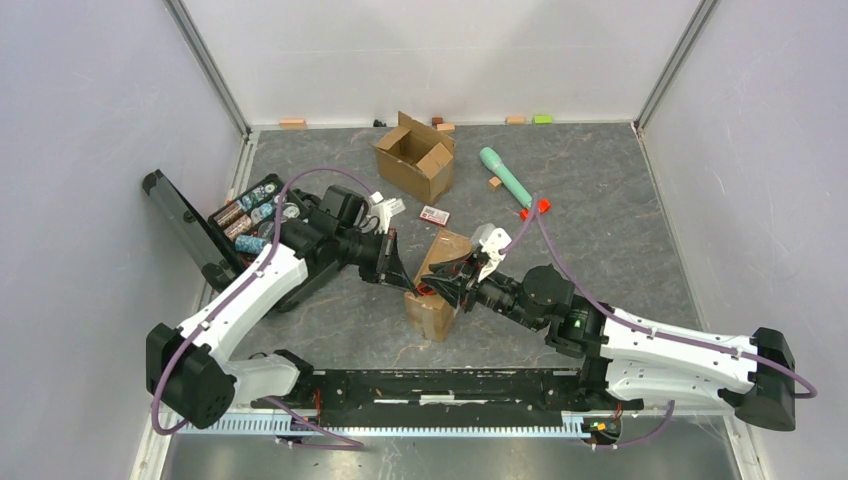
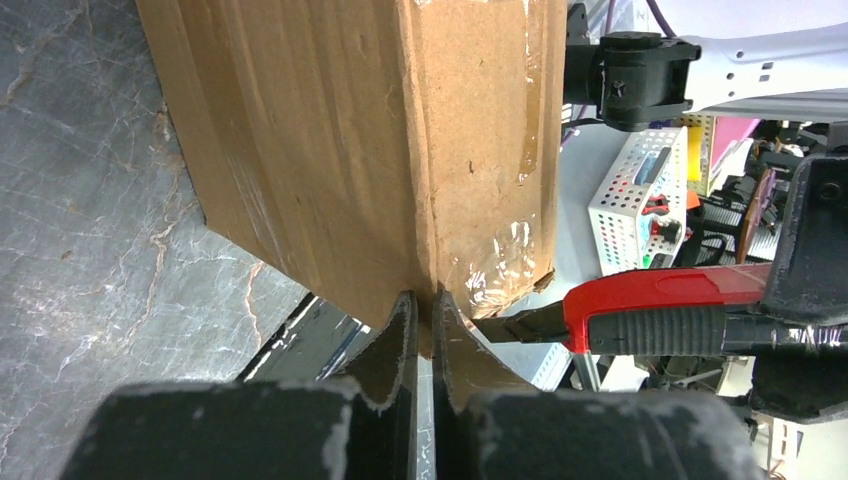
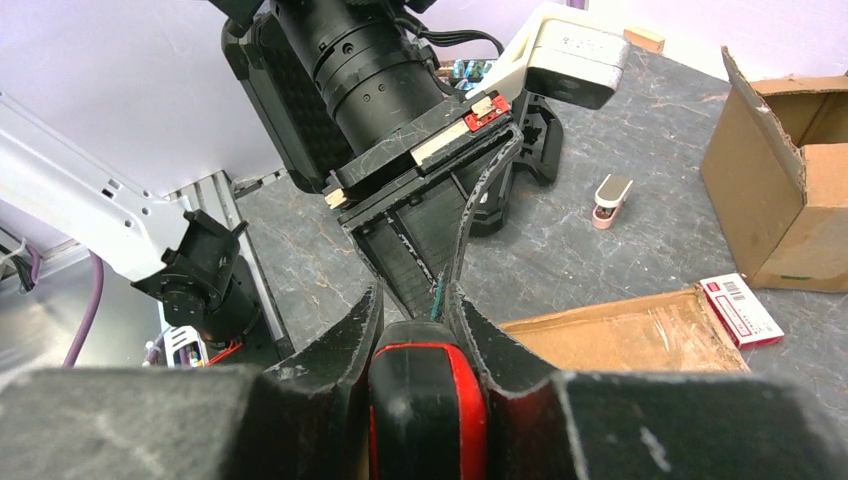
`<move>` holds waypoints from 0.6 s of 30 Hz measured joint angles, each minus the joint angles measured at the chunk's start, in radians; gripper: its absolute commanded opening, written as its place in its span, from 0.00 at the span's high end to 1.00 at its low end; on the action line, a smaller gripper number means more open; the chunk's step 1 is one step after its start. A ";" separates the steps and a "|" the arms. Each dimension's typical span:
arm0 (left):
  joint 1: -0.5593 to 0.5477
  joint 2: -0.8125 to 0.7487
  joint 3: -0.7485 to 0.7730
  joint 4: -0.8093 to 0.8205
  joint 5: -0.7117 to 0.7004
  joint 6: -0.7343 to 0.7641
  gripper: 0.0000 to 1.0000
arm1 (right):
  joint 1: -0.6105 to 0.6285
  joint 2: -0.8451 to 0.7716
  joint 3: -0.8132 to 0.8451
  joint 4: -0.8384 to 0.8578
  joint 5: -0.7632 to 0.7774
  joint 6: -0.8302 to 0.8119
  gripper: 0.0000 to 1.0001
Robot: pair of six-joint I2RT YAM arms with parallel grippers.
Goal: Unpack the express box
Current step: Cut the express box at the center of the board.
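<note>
The express box (image 1: pixel 437 283), a taped brown carton, stands in the middle of the table between both arms. My left gripper (image 1: pixel 403 283) comes in from the left. In the left wrist view the left gripper (image 2: pixel 424 300) is shut on the lower edge of the express box (image 2: pixel 380 150). My right gripper (image 3: pixel 413 300) is shut on a red and black utility knife (image 3: pixel 425 405). The knife (image 2: pixel 650 308) points its blade at the taped corner, right beside my left fingers. Behind the blade lies the express box's top (image 3: pixel 620 335).
An opened cardboard box (image 1: pixel 415 158) stands at the back. A small red-and-white packet (image 1: pixel 434 214) and a green cylinder (image 1: pixel 505 173) lie near it. A black open case (image 1: pixel 250 215) of small items sits at the left wall. Small blocks line the back wall.
</note>
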 measured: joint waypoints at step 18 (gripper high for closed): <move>-0.019 0.043 0.048 -0.031 -0.005 0.052 0.98 | 0.000 -0.056 0.018 -0.106 -0.045 -0.068 1.00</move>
